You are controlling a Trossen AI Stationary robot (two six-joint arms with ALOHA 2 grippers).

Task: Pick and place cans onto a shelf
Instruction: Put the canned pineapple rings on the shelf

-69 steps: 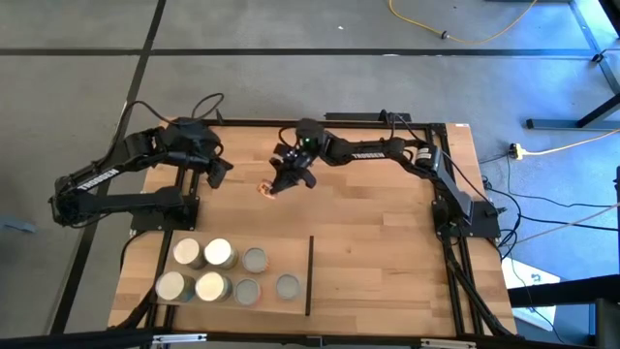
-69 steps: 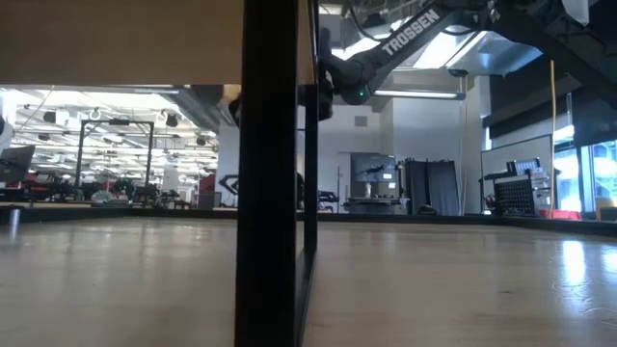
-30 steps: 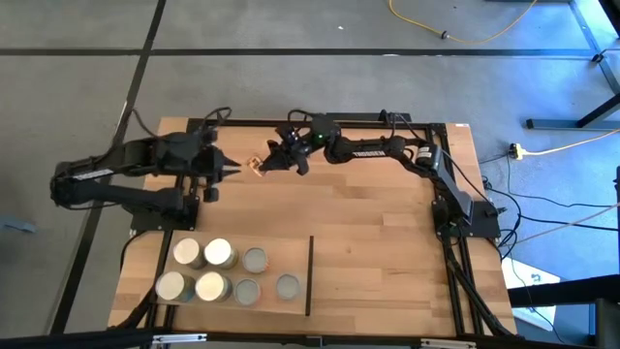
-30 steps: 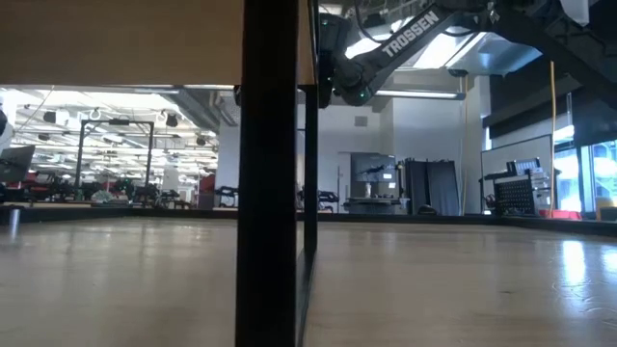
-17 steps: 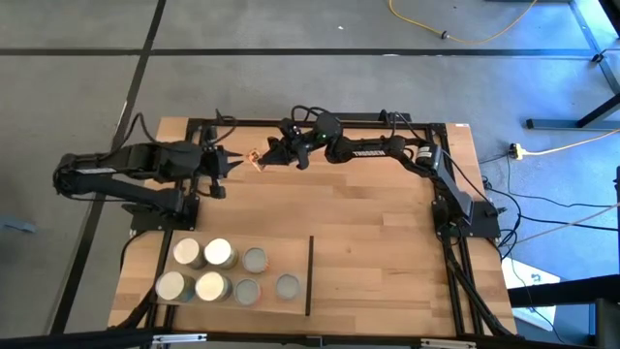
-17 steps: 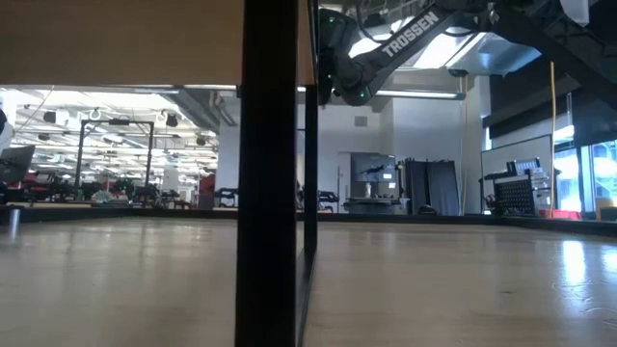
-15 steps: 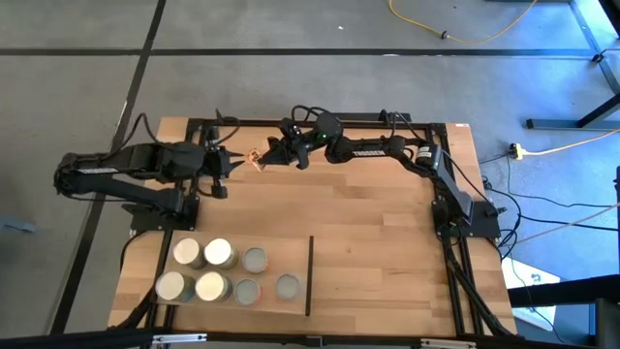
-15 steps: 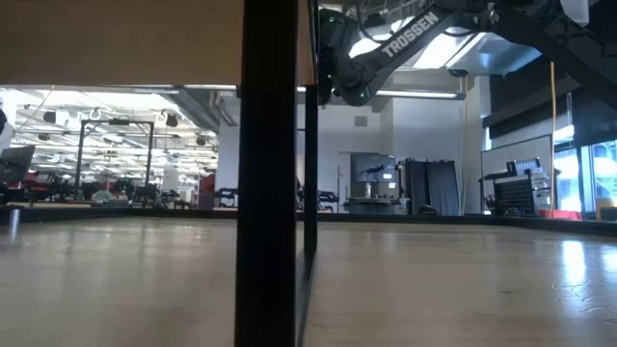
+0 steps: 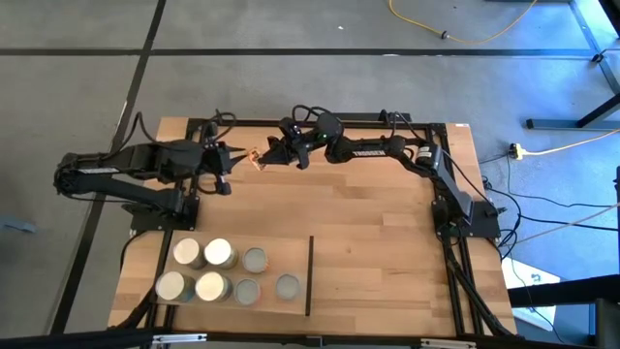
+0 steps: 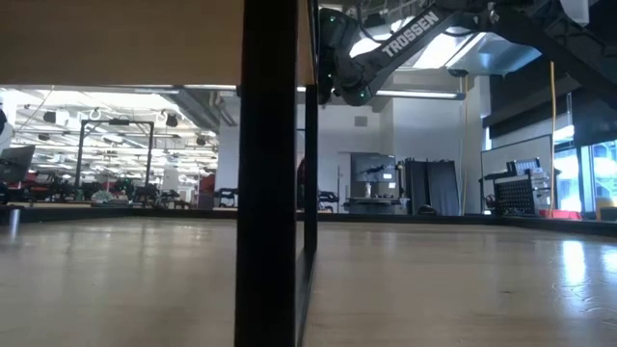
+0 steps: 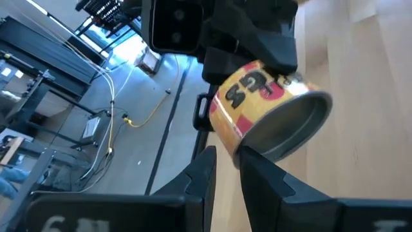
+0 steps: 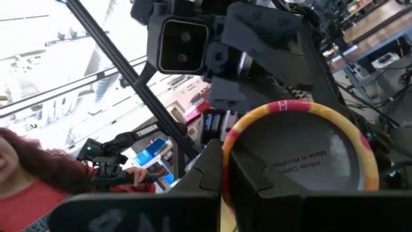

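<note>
A yellow can with black lettering (image 9: 257, 158) is held in the air over the table's far part, lying on its side between my two grippers. My right gripper (image 9: 271, 155) is shut on it from the table's right. My left gripper (image 9: 232, 161) faces the can's other, grey hollow end (image 11: 290, 125). Its fingers are slightly apart, one on either side of that end's lower rim (image 11: 239, 149); I cannot tell whether they touch it. Several cans (image 9: 218, 254) stand upright on the pale shelf panel (image 9: 286, 254) near the front left. My right gripper pinches the rim (image 12: 225, 151) of the can's end that faces it. One finger (image 12: 203, 169) is outside on the wall and one finger (image 12: 257, 183) lies over the recessed end. The fingers come from the table's right. The can is clear of the table, on its side.
A thin black strip (image 9: 310, 276) edges the shelf on its right. In the low view a black post (image 10: 268, 173) fills the middle and the right arm (image 10: 386, 43) shows at the top. A person in red (image 12: 19, 167) shows beyond the table.
My left gripper has gone a little toward the table's right, up to the can. My right gripper has carried the can slightly toward the far edge. Both have kept nearly still in the last half second.
</note>
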